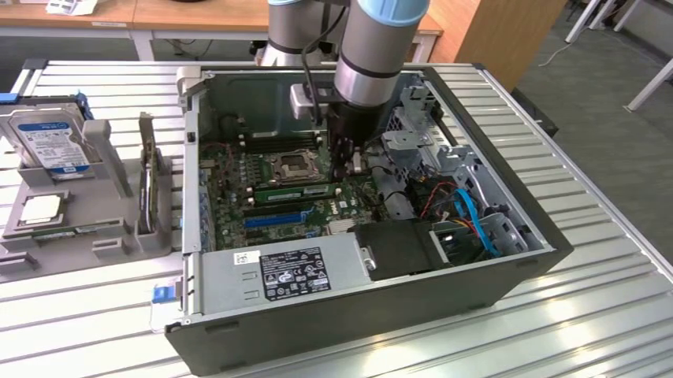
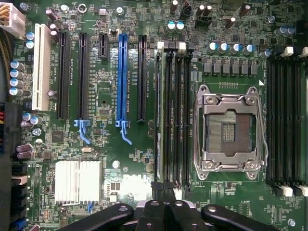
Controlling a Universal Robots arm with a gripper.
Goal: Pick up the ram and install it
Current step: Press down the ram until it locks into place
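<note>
One open computer case [image 1: 505,260] | ram [image 1: 298,191] seated in motherboard [image 2: 125,159] slot | pincer [image 2: 163,211] closed, above ram

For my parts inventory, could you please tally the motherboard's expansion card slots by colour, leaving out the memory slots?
White slots: 1
Blue slots: 1
Black slots: 4, one of them short
Total: 6

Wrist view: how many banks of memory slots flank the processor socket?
2. One bank lies between the socket and the blue slot; the other bank lies on the socket's opposite side, partly cut off at the picture's edge.
</note>
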